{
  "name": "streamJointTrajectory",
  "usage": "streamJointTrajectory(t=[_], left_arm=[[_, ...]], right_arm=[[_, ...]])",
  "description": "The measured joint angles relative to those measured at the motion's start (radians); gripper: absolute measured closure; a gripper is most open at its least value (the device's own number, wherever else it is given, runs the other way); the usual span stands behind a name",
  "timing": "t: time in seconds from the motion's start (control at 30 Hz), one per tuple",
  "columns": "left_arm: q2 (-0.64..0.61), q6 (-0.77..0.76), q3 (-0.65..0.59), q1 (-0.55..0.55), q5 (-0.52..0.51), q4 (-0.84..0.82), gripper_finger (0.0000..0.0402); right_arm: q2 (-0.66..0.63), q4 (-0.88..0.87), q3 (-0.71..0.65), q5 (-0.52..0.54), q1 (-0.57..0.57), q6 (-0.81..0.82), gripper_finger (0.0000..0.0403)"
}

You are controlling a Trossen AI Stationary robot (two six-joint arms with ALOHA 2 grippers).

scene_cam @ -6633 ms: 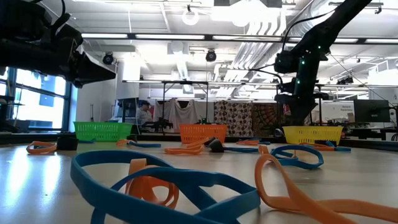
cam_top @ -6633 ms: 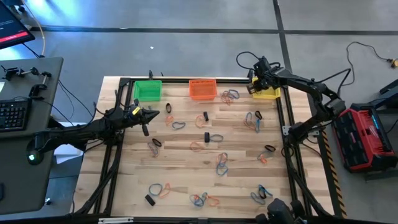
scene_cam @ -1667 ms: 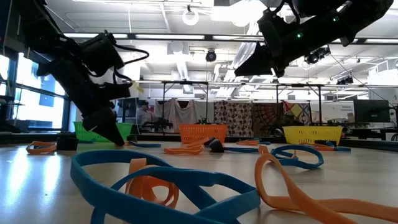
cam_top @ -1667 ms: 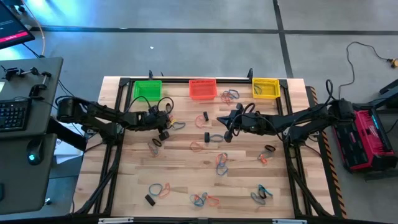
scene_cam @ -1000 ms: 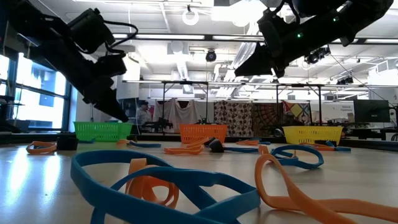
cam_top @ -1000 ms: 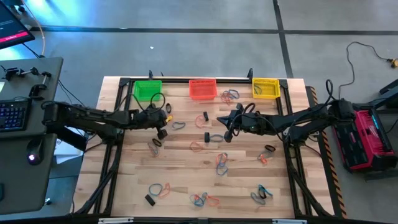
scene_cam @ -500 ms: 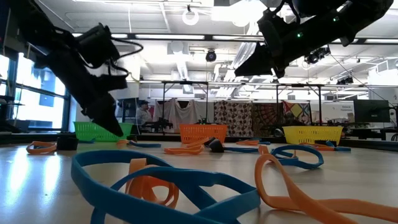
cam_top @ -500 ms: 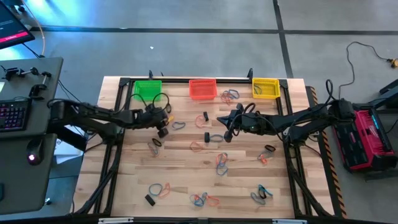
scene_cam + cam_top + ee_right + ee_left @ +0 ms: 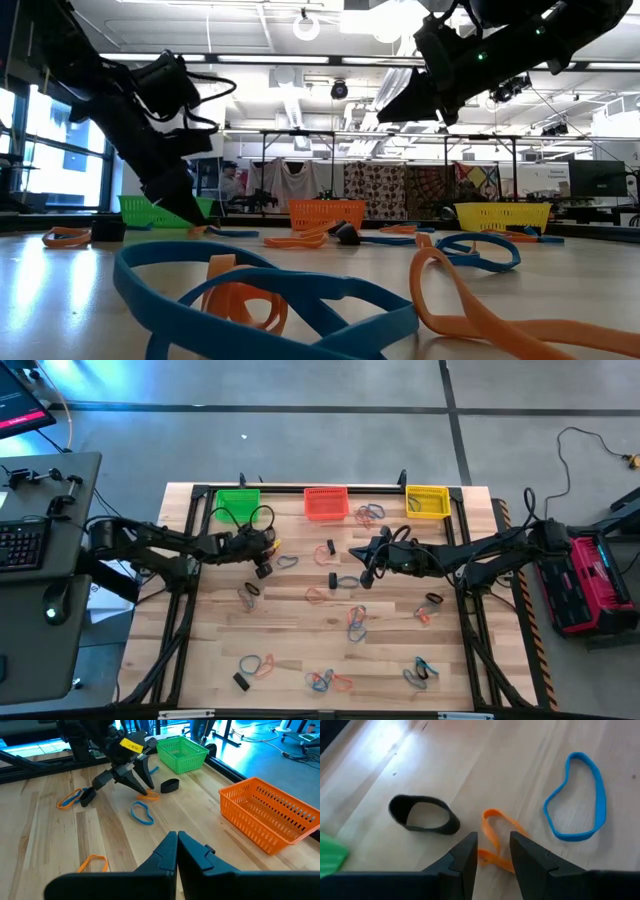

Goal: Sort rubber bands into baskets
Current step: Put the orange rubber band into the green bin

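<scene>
Three baskets stand along the table's far edge: green [image 9: 237,505], red-orange [image 9: 325,502] and yellow [image 9: 427,500]. Rubber bands lie scattered flat on the wood. My left gripper [image 9: 492,836] is open and low over the table near the green basket, its fingers on either side of an orange band [image 9: 497,837]. I cannot tell whether they touch it. A black band [image 9: 424,815] and a blue band [image 9: 577,800] lie close by. My right gripper [image 9: 176,842] is shut on nothing and hovers above the table's middle [image 9: 358,556].
Loose orange, blue and black bands [image 9: 355,622] cover the middle and near parts of the table. Black frame rails [image 9: 462,560] run along the table's sides. A keyboard desk [image 9: 30,540] stands off the left edge, and a red case [image 9: 585,580] off the right.
My left gripper has come down from above the table to just over the wood beside the green basket, at the orange band. My right arm has moved from the yellow basket to above the table's middle.
</scene>
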Motion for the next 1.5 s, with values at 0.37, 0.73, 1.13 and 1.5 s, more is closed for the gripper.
streamJointTrajectory(t=[0.37,0.73,1.13,1.5], left_arm=[[0.055,0.012,0.002,0.023,0.021,0.019,0.0296],[0.020,0.038,-0.001,0.024,0.078,0.000,0.0391],[-0.127,-0.007,-0.001,0.023,0.069,-0.073,0.0400],[-0.340,-0.051,0.000,0.035,0.037,-0.170,0.0401]], right_arm=[[0.000,0.000,0.000,0.000,0.000,0.000,0.0403],[0.000,-0.005,0.000,0.000,0.000,-0.001,0.0403],[0.000,-0.006,0.000,0.000,0.000,0.006,0.0403],[0.000,-0.003,0.000,0.000,0.000,0.007,0.0403]])
